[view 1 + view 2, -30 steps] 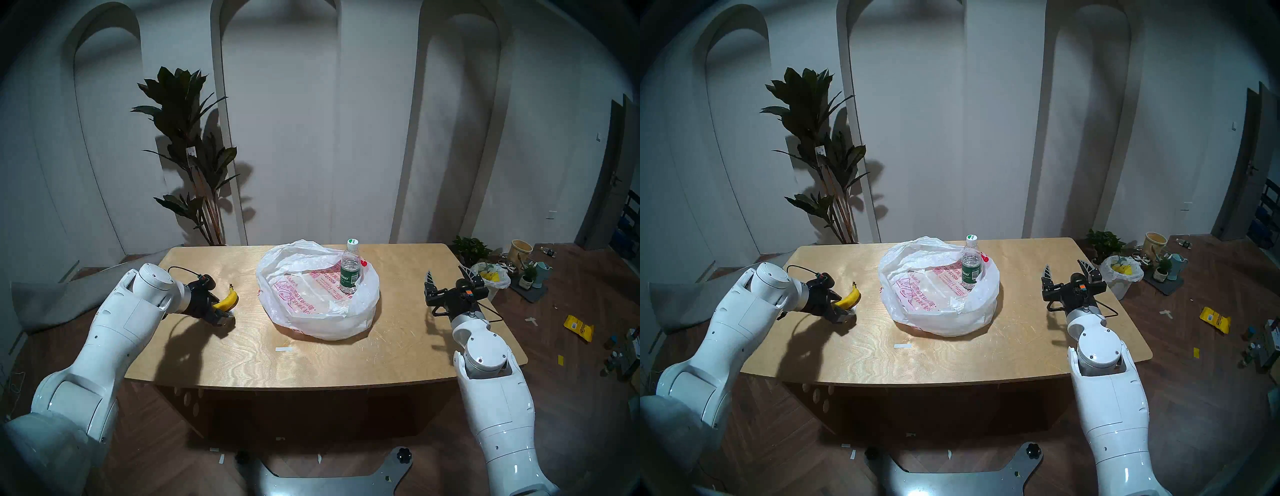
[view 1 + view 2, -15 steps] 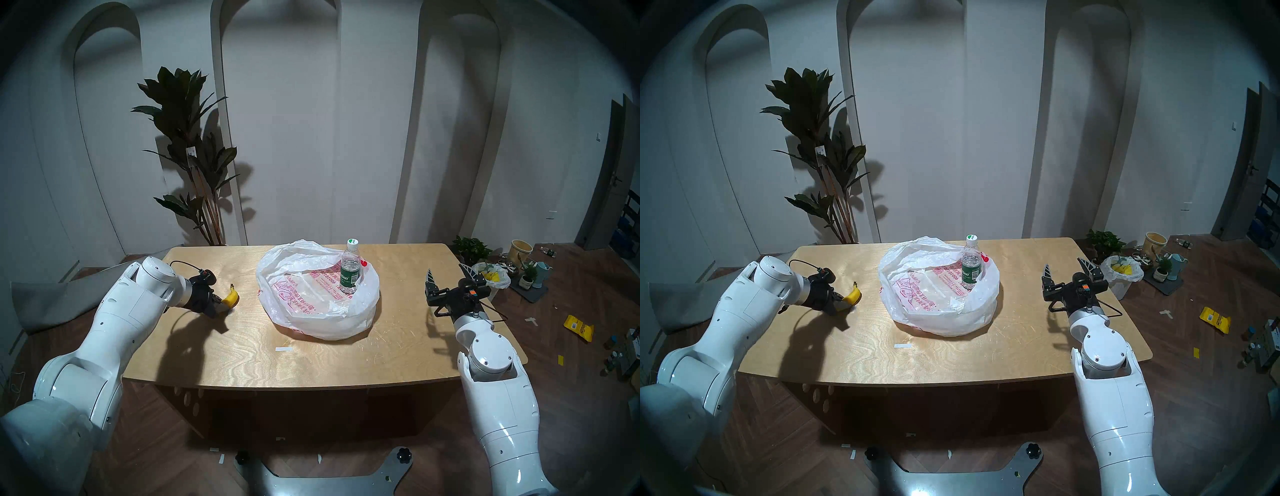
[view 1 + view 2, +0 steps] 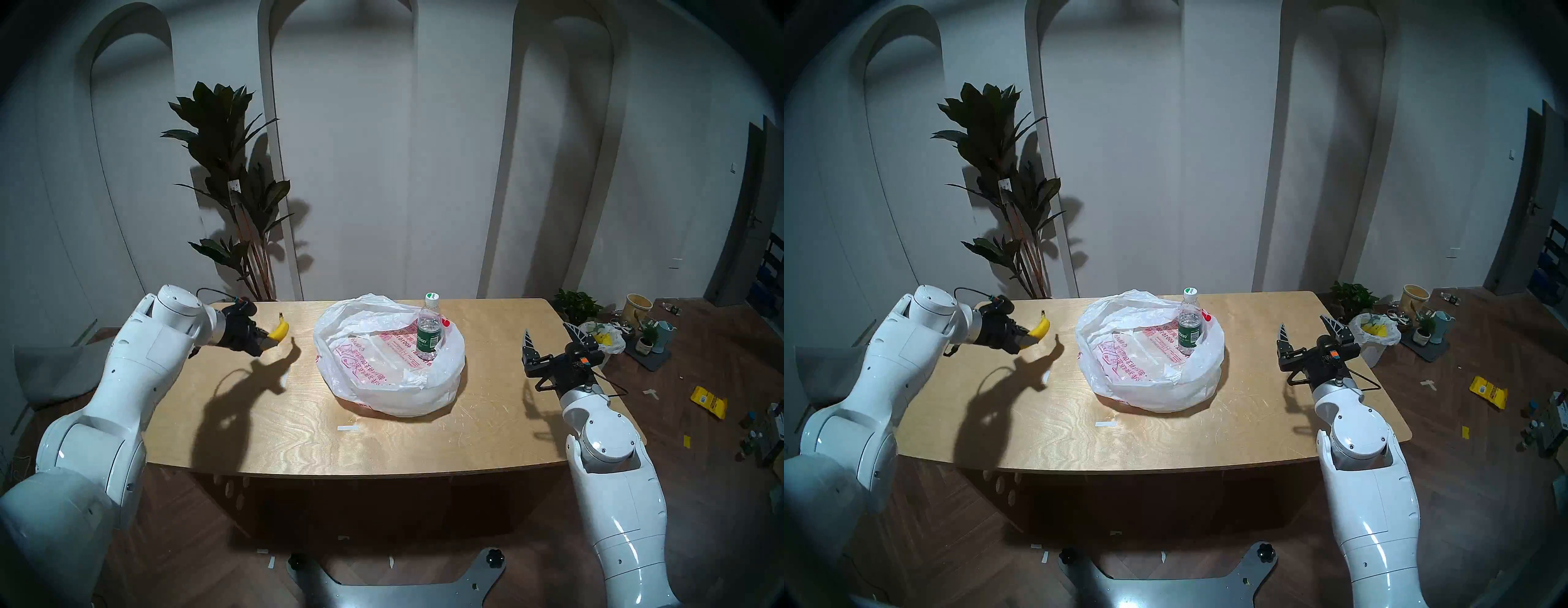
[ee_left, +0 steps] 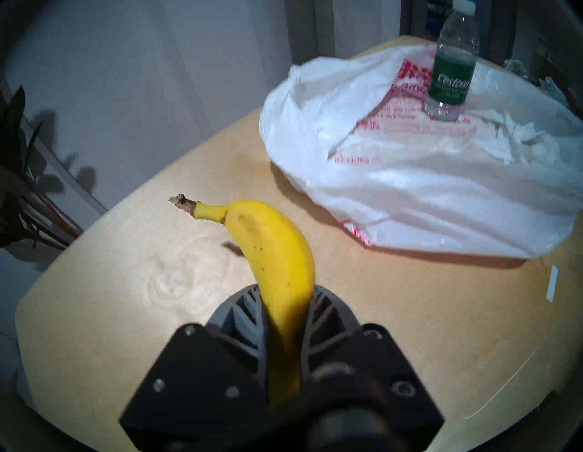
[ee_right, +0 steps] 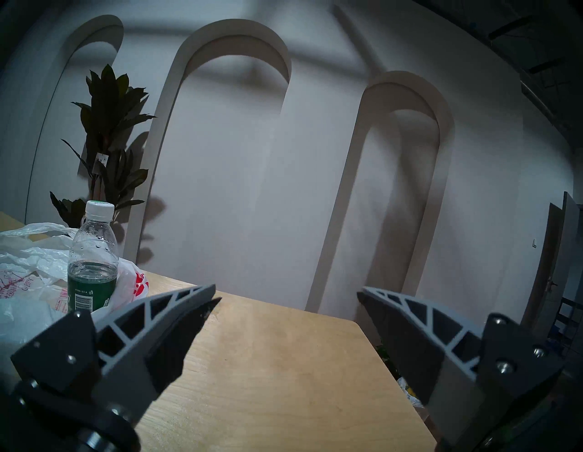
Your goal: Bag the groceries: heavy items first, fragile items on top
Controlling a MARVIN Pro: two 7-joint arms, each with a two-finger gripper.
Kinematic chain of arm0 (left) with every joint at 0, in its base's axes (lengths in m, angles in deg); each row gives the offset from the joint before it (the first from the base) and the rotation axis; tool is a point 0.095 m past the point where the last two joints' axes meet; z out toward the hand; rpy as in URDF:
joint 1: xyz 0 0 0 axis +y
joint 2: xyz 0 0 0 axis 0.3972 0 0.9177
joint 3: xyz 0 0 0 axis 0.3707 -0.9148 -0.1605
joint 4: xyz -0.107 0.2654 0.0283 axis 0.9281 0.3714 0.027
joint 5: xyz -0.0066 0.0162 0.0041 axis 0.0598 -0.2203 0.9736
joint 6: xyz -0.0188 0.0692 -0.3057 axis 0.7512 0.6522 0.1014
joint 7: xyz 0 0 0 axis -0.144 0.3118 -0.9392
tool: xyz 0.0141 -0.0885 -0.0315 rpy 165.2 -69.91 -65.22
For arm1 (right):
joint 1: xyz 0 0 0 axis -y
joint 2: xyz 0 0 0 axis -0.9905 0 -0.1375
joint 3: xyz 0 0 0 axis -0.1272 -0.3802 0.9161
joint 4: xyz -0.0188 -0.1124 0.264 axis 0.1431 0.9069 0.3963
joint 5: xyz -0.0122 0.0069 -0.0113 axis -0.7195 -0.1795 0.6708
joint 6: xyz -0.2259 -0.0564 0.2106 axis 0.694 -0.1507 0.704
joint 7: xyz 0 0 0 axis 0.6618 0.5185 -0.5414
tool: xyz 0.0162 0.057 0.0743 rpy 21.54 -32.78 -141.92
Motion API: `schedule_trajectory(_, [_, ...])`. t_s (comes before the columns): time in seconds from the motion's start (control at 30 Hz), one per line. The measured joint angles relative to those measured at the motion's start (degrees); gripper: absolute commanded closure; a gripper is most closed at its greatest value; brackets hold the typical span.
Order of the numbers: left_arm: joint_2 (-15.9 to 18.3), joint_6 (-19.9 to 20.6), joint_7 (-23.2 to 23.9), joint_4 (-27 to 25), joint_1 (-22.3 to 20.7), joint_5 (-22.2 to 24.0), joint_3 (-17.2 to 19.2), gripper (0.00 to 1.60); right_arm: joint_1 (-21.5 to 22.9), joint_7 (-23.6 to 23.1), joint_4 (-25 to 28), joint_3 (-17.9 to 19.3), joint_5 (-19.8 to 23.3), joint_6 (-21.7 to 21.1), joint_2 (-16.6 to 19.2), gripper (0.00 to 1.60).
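Note:
My left gripper is shut on the yellow banana and holds it in the air above the table's far left, stem up. In the left wrist view the banana sticks out between the fingers. The white bag with red print lies open at the table's middle. The water bottle stands upright inside it, at its far right. My right gripper is open and empty, right of the bag.
The wooden table has a small white strip near the front. A tall plant stands behind the far left corner. A bin lined with a smaller white bag, pots and litter are on the floor at the right.
My left gripper closed on the banana and lifted it off the table, moving it up and away toward the far left. The right arm has barely moved.

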Motion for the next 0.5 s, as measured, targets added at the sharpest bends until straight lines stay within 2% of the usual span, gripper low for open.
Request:
schedule_trajectory(0.23, [-3.1, -1.0, 5.4, -3.3, -3.6, 2.1, 0.2, 1.6, -1.5, -1.2, 2.1, 0.5, 0.9, -0.1, 0.1, 0.0])
schedule_trajectory(0.5, [-7.7, -1.2, 8.9, -2.6, -7.2, 3.3, -2.2, 1.6, -3.0, -2.4, 4.2, 1.0, 1.8, -0.3, 0.3, 0.0])
